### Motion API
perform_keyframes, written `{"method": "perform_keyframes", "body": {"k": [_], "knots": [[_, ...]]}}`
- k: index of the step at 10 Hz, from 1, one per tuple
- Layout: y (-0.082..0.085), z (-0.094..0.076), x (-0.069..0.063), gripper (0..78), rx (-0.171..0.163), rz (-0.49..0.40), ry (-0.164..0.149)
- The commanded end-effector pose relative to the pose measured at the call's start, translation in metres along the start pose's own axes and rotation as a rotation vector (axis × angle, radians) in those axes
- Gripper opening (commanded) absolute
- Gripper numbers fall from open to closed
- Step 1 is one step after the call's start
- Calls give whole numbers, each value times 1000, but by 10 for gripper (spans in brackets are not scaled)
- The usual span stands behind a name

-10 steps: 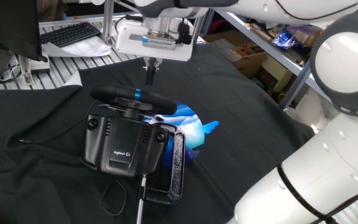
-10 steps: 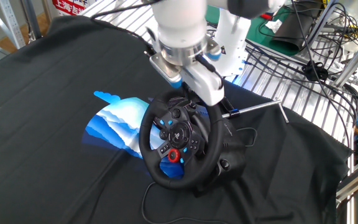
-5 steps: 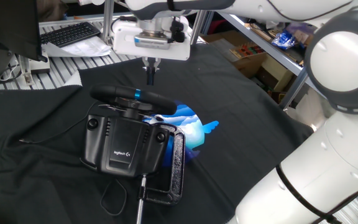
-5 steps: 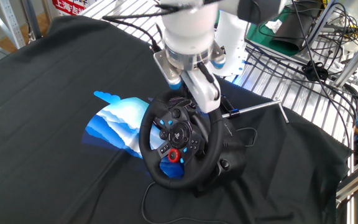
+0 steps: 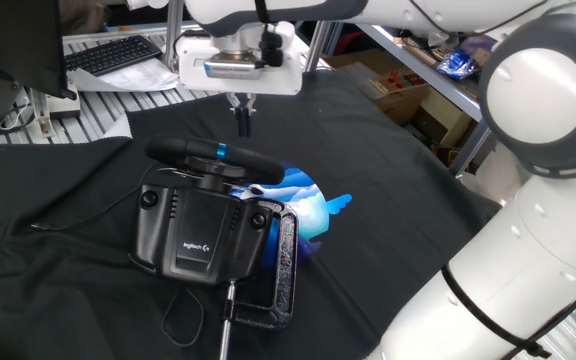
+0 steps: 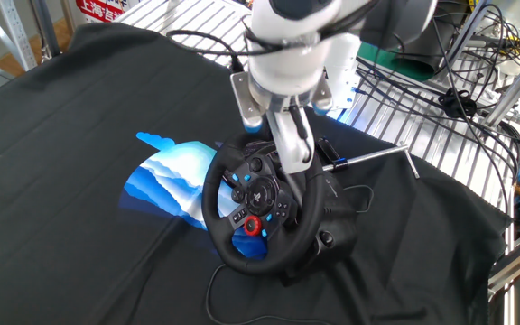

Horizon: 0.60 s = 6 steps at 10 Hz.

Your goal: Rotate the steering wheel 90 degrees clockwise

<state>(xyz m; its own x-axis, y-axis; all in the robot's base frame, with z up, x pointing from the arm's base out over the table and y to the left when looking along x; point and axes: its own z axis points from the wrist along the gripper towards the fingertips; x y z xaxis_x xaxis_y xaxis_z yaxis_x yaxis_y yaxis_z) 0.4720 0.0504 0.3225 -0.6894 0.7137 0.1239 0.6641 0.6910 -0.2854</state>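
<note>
The steering wheel is a black rim seen edge-on in one fixed view, with a light-blue stripe at its top. The other fixed view shows its face, with buttons and a red dial. It sits on the black Logitech base, held by a metal C-clamp. My gripper hangs just above and behind the top of the rim, with its fingers pressed together and empty. In the other fixed view the gripper overlaps the upper right of the rim. I cannot tell if it touches the rim.
A black cloth covers the table, with a blue-and-white patch beside the wheel. The clamp's rod sticks out toward a wire rack. A keyboard lies at the back. A cable loops near the base.
The hand has turned about its wrist and shifted slightly, while the fingertips stay over the top of the rim. The wheel has not turned.
</note>
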Motion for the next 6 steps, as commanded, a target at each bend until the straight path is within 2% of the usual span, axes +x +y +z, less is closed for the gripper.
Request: {"method": "perform_keyframes", "body": {"k": [1,6], "knots": [[-2,1,0,0,49,233,18],[-6,3,2,0,29,313,21]]}}
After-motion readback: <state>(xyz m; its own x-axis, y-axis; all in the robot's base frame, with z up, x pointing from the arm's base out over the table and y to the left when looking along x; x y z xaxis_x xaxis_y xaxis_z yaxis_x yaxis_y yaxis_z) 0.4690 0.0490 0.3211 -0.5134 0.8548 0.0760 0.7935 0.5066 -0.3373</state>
